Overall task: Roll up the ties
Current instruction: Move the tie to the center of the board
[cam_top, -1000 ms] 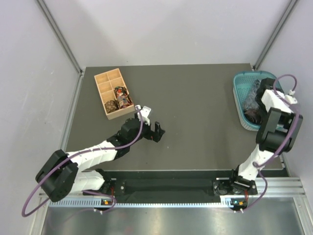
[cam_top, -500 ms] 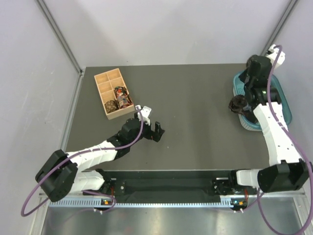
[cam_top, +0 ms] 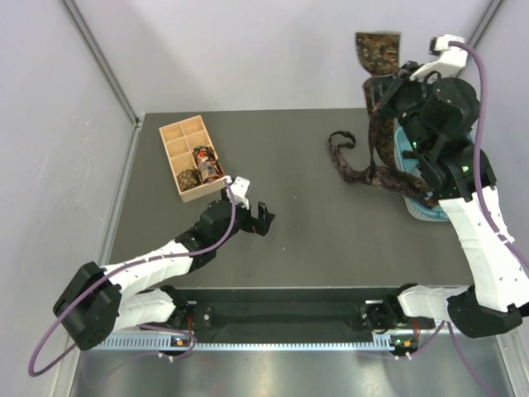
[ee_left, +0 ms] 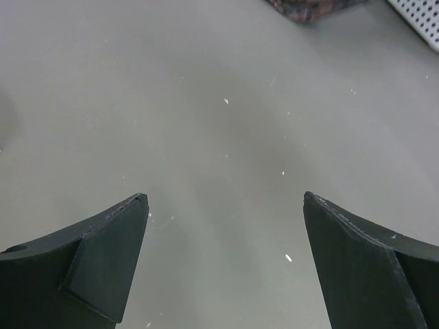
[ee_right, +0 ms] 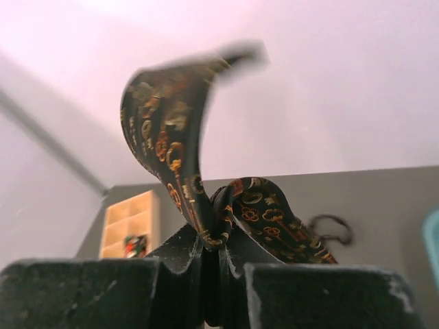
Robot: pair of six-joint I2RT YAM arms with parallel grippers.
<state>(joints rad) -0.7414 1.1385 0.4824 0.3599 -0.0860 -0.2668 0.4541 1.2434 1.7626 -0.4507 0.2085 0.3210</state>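
At the table's (cam_top: 331, 240) far right, above the basket (cam_top: 420, 212): tie (cam_top: 369, 174), long axis near upright, wide end topmost, tail curling down left of the basket. Right gripper (ee_right: 221, 255): high up, clamped on the tie partway along. Left gripper (cam_top: 263, 220): jaws apart, low at centre-left, well apart from the tail.

Top view: diffuse, even light is falling from above, and soft shadows are lying on the surface (cam_top: 331, 231). Right wrist view: tie (ee_right: 164, 130) is blurring at its tip; backdrop is washing out.
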